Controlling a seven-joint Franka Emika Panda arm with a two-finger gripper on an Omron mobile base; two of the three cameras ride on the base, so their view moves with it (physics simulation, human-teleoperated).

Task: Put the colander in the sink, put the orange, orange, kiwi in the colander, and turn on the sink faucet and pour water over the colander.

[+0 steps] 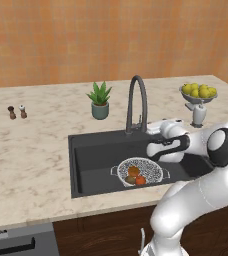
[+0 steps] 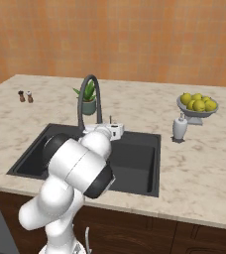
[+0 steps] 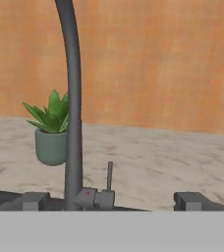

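Observation:
The colander [image 1: 148, 169] sits in the dark sink [image 1: 93, 155], near its middle. In it lie a bright orange [image 1: 134, 171], a reddish orange [image 1: 141, 180] and the kiwi [image 1: 130, 179]. The tall gooseneck sink faucet [image 1: 136, 100] stands at the sink's back rim. My gripper [image 1: 152, 128] hovers low just right of the faucet's base, and also shows as gripper [image 2: 110, 127]. In the hand view the gripper [image 3: 114, 202] is open wide, with one fingertip [image 3: 33, 201] left of the faucet's base and the small upright lever [image 3: 109, 177] ahead between the tips. No water shows.
A potted plant [image 1: 100, 102] stands behind the sink to the left of the faucet. A pedestal bowl of lemons [image 1: 198, 92] and a white bottle [image 1: 198, 115] are at the back right. Two small shakers [image 1: 16, 112] stand far left on the marble counter [image 1: 31, 150].

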